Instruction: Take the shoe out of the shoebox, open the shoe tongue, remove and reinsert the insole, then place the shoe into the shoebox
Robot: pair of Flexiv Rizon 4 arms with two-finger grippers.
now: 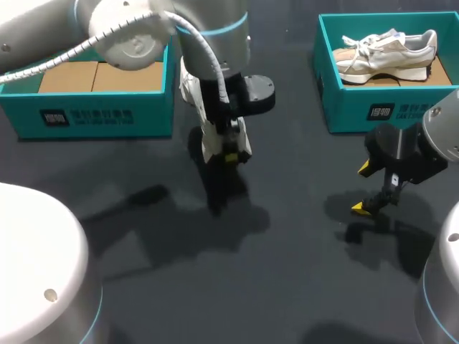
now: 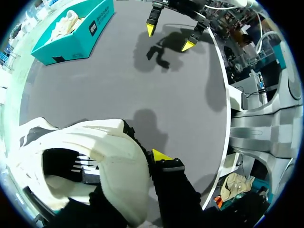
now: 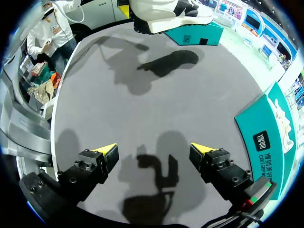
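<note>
My left gripper (image 1: 229, 155) hangs above the middle of the table, shut on a white shoe (image 1: 210, 140) that points downward. In the left wrist view the shoe (image 2: 95, 147) fills the space at the gripper (image 2: 142, 161); one yellow-tipped finger (image 2: 161, 156) presses its outside, the other is hidden inside the opening. The left teal shoebox (image 1: 93, 107) holds only cardboard. My right gripper (image 1: 363, 190) hovers low over the table in front of the right box, open, with nothing between its fingers (image 3: 107, 151). From there the held shoe (image 3: 166, 12) shows far ahead.
The right teal shoebox (image 1: 344, 100) at the back right holds a beige and white sneaker (image 1: 387, 54). Its wall (image 3: 266, 137) stands close beside my right gripper (image 3: 154, 151). Dark bare tabletop (image 1: 215, 272) lies between and in front of the arms.
</note>
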